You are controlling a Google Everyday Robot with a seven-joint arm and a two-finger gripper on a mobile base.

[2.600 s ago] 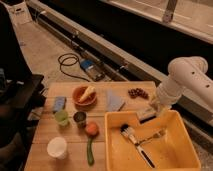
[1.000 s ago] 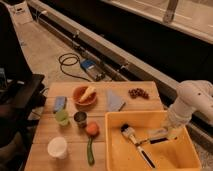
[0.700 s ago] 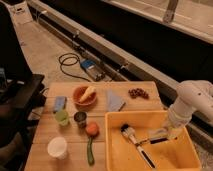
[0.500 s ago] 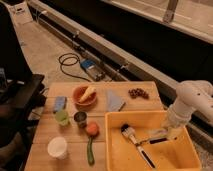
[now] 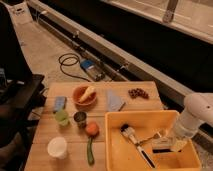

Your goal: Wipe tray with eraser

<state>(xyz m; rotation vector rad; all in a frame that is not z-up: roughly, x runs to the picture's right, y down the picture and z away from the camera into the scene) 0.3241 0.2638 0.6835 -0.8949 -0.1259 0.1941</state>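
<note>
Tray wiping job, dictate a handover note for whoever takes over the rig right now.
Gripper: down inside the right part of the tray, gripping the eraser.
Eraser: in the tray near the right wall; whether it touches the floor cannot be told.
Brush: lying in the tray, left of the eraser.
Done: eraser brought into the tray. How much has been wiped does not show.
Left: wipe the tray floor; the brush will likely get in the way of a leftward stroke.
</note>
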